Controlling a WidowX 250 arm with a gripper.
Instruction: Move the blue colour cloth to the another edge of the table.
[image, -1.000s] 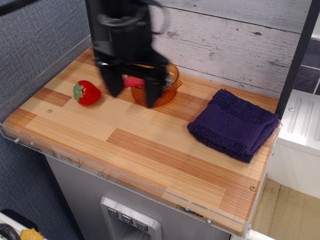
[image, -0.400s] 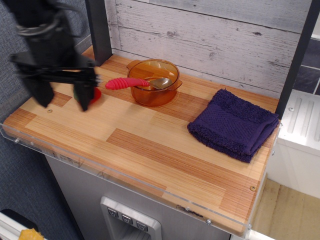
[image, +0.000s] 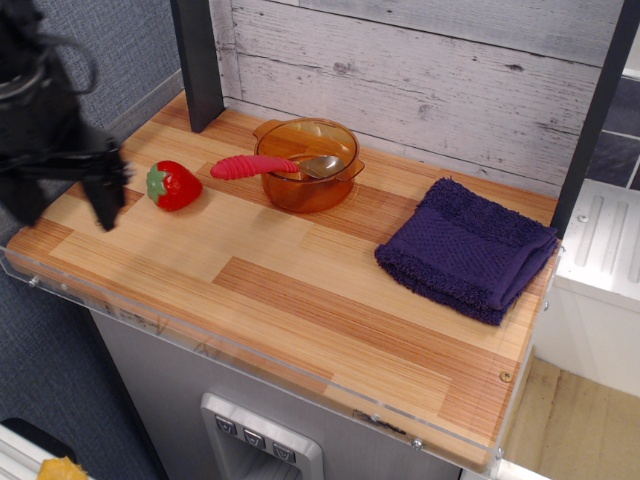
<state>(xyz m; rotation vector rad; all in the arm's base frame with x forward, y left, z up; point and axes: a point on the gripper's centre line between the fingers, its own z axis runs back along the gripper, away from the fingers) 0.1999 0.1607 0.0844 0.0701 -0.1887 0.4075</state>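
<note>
My hand hangs over the bench's left end, fingers spread, empty, well apart from the blue cloth folded at the right edge. The strawberry and orange bowl lie between, so I'll cross above them.

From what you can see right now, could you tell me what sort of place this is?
Probably a mock kitchen counter for robot tests: a wooden table with a clear rim, an orange bowl holding a spoon, a toy strawberry and a folded blue cloth.
</note>
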